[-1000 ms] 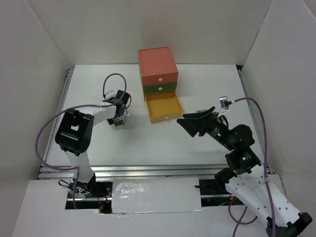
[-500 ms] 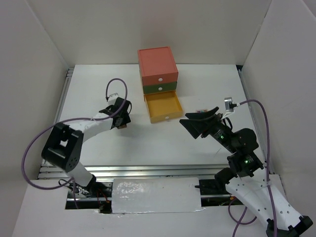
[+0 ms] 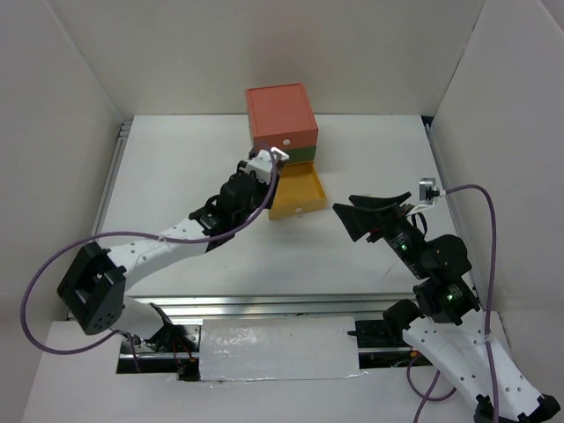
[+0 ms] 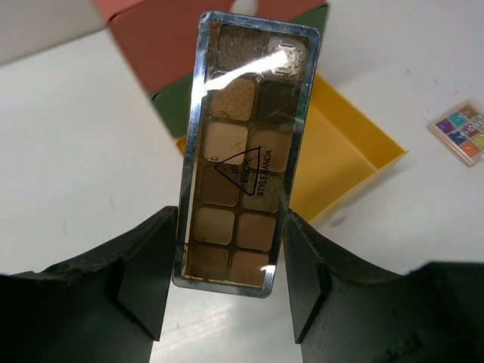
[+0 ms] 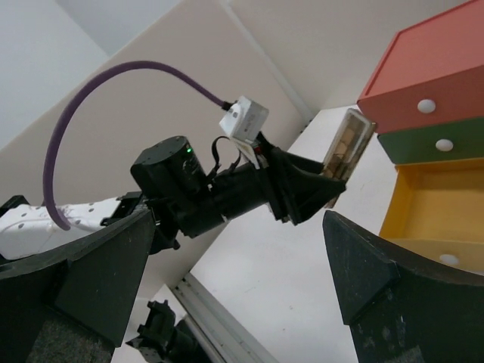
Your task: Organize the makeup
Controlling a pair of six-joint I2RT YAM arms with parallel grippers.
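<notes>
One item in transit: brown eyeshadow palette [image 4: 242, 147] is clamped by its long edges in left gripper [image 4: 231, 261]. It's been carried from the table's [image 3: 159, 159] left side to the open yellow drawer [image 3: 300, 189]. Drop-in judged next. Right gripper [image 3: 374, 210] is held wide apart and empty, right of drawer. Multicolour palette [image 4: 461, 130] is left on table, unsorted.

The left arm [image 3: 159, 251] and right arm [image 3: 458, 348] are clad in white shells with black joints. A purple cable [image 5: 140, 66] is looped along each, and the left gripper [image 4: 227, 227] is finished matte black.
</notes>
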